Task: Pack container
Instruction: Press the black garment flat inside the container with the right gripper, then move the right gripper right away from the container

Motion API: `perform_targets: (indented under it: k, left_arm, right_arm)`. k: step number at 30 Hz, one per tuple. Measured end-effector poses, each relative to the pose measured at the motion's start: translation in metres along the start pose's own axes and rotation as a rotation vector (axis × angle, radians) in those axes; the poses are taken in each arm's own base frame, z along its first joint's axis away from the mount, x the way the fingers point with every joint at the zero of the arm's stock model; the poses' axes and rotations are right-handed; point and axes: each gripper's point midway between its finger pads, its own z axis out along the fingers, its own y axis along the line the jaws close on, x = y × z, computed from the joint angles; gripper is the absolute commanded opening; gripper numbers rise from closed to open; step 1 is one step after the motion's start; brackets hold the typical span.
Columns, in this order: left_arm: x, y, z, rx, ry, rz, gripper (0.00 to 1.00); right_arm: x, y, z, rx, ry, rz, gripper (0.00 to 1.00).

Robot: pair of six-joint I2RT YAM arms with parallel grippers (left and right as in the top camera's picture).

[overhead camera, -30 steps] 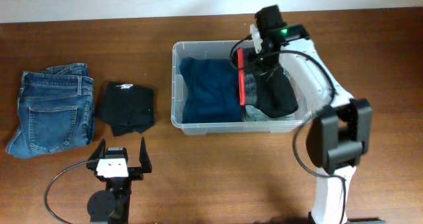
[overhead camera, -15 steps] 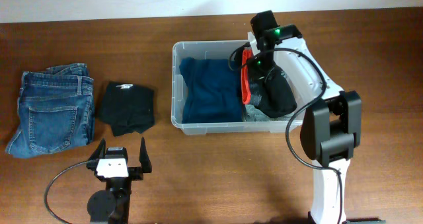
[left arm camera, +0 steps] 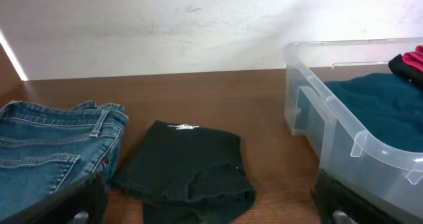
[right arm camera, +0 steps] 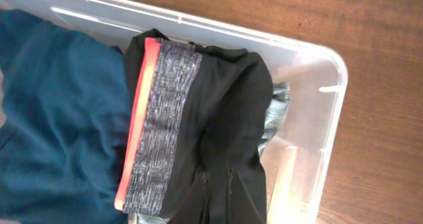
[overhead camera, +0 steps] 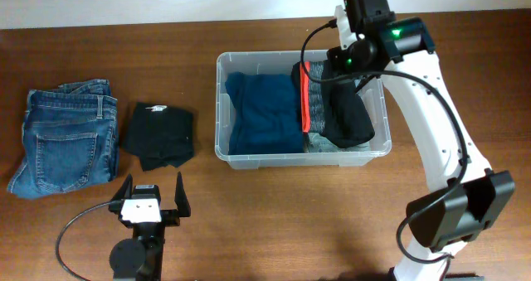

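Observation:
The clear plastic container point(overhead camera: 222, 107) stands right of the table's middle and also shows in the left wrist view point(left arm camera: 344, 128) and the right wrist view point(right arm camera: 330, 72). It holds a teal garment point(overhead camera: 261, 111) on its left. A black garment with a grey and red waistband point(overhead camera: 344, 111) lies on its right. My right gripper point(overhead camera: 348, 70) hangs over the container's far right part. In the right wrist view its fingers point(right arm camera: 218, 201) are shut and empty above the black garment point(right arm camera: 225, 98). My left gripper point(overhead camera: 151, 190) is open and empty near the front edge.
Folded blue jeans point(overhead camera: 66, 140) lie at the far left, with a folded black garment point(overhead camera: 159, 134) beside them. Both show in the left wrist view, the jeans point(left arm camera: 46, 145) left of the black garment point(left arm camera: 185, 161). A white wall runs behind the table.
My right arm has swung up and back toward the container's far rim. The black garment now lies flatter, with its waistband straight. The left arm has not moved.

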Motion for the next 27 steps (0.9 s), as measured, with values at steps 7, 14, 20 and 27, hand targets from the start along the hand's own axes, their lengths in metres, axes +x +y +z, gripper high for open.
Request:
perform_targets:
  k: [7, 14, 20, 27]
  left_arm:
    - [0.0, 0.0, 0.0, 0.0, 0.0, 0.0, 0.99]
    - [0.0, 0.0, 0.0, 0.0, 0.0, 0.0, 0.99]
    - [0.0, 0.0, 0.0, 0.0, 0.0, 0.0, 0.99]
    - [0.0, 0.0, 0.0, 0.0, 0.0, 0.0, 0.99]
  right_arm:
    - [0.042, -0.002, 0.059, 0.005, 0.149, 0.029, 0.04]
    - [0.09, -0.01, 0.126, 0.015, 0.197, 0.074, 0.05]
    - [0.1, -0.008, 0.132, 0.006, 0.212, 0.077, 0.06]
    - [0.078, -0.014, 0.076, 0.014, 0.247, 0.082, 0.06]
